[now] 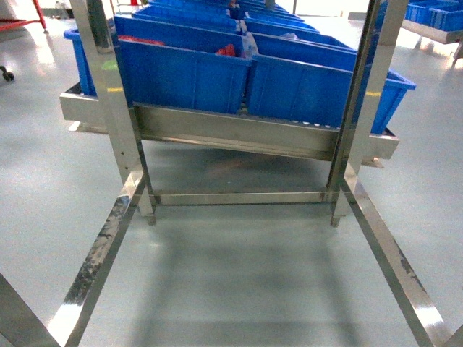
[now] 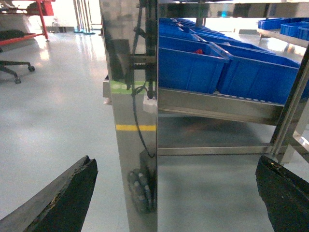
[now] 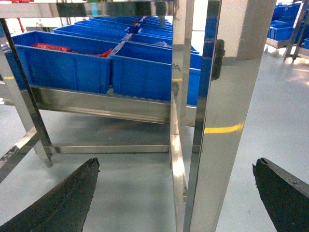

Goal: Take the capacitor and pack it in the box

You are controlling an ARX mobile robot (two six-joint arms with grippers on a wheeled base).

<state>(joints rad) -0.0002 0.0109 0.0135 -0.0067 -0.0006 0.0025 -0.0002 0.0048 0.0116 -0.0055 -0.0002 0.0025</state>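
No capacitor can be made out in any view, and the box is out of view. My left gripper point(image 2: 176, 162) is open, its two dark fingers point(image 2: 63, 198) at the bottom corners of the left wrist view. Nothing lies between them, and a steel rack post point(image 2: 130, 121) stands just beyond the gap. My right gripper point(image 3: 176, 164) is also open and empty, with another steel post point(image 3: 219, 145) rising close beyond its gap. Neither gripper shows in the head view.
A steel rack point(image 1: 239, 134) stands ahead on a grey floor, carrying rows of blue plastic bins point(image 1: 181, 72). Some bins hold red items point(image 3: 48, 47). Two upright posts point(image 1: 108, 87) and low side rails point(image 1: 94, 267) frame the floor in front of the rack. An office chair base point(image 2: 14, 67) is far left.
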